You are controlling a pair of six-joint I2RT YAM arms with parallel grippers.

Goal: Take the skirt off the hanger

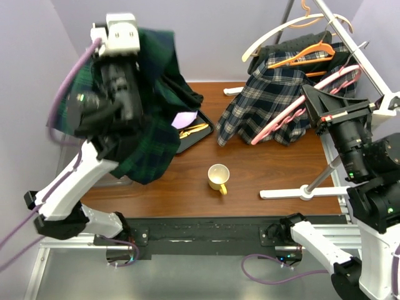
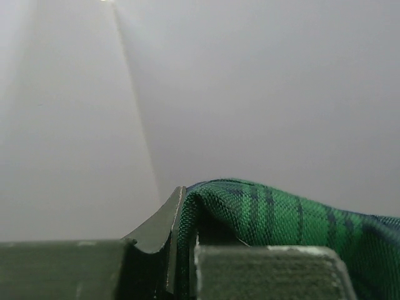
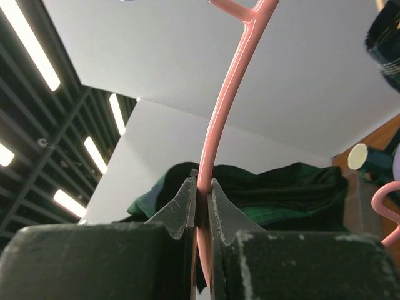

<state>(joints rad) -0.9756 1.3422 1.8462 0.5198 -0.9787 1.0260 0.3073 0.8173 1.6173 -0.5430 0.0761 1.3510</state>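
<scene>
The dark green plaid skirt hangs from my raised left gripper at the left, and its hem reaches down toward the table. In the left wrist view the gripper is shut on a fold of the green skirt. On the right, my right gripper is shut on the bare pink hanger, which slants over the far right of the table. The right wrist view shows the pink hanger pinched between the jaws of the gripper. Skirt and hanger are well apart.
A garment rack at the back right carries a grey plaid skirt, an orange hanger and a white hanger. A yellow cup stands mid-table. A black tray lies beside the green skirt. The rack's white foot crosses the near right.
</scene>
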